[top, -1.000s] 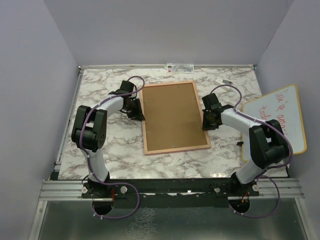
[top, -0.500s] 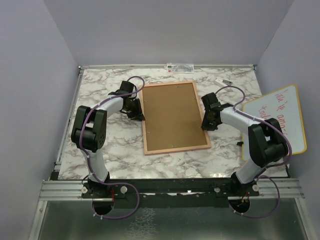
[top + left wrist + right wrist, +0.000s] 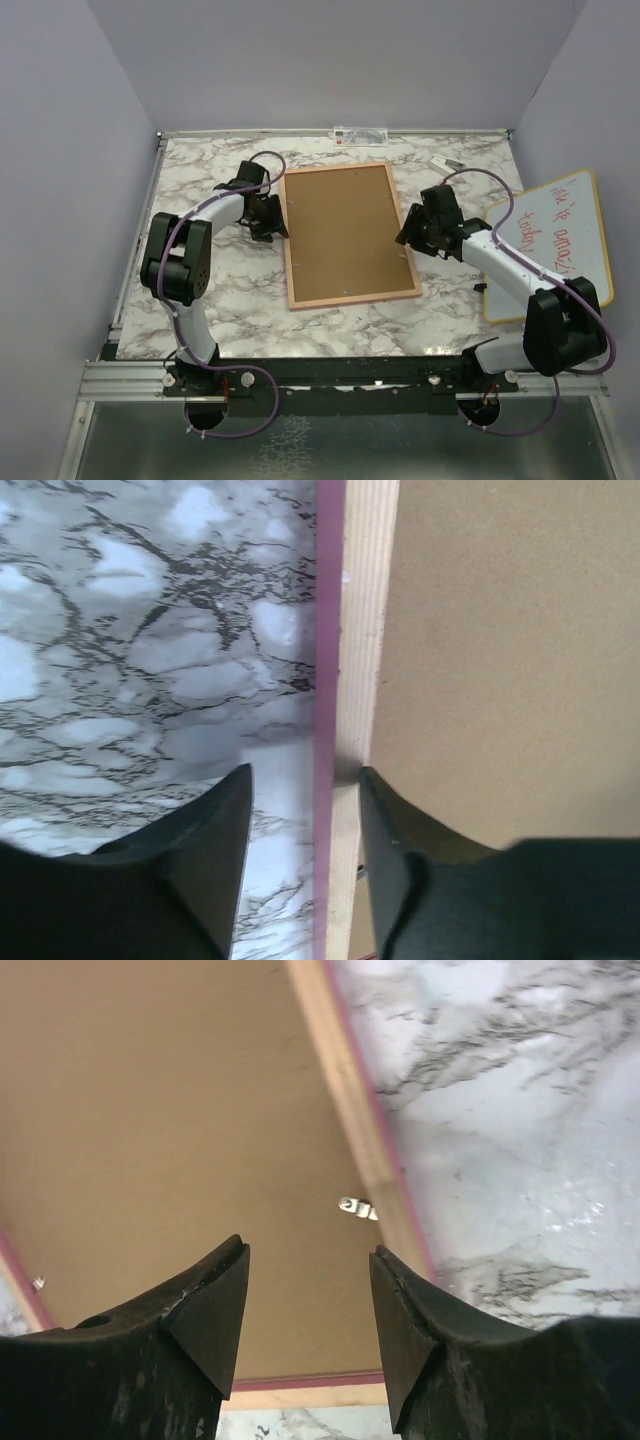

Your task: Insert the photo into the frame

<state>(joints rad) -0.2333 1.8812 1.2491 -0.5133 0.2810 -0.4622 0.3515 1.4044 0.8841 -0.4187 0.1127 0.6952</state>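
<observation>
On wrist views alone, left fingers (image 3: 205, 865) apart astride the frame (image 3: 360, 630), right fingers (image 3: 205, 1315) apart above its tab (image 3: 358, 1207)

- The frame (image 3: 347, 236) lies back up, so its front and whatever sits under the brown backing board (image 3: 345, 225) are covered.
- In the left wrist view, the frame runs off the top, right and bottom edges.
- From above, the fingertips of the left gripper (image 3: 275, 228) at the frame's left rail and the right gripper (image 3: 405, 240) at its right rail are too small to make out.
- The metal clip (image 3: 358, 1207) on the frame's right rail is blurred.
- The whiteboard (image 3: 560, 245), right of the frame, has unreadably small red writing, and the right arm hides its near corner.
- The small object (image 3: 447, 163) beyond the frame's far right corner is too small to identify.
</observation>
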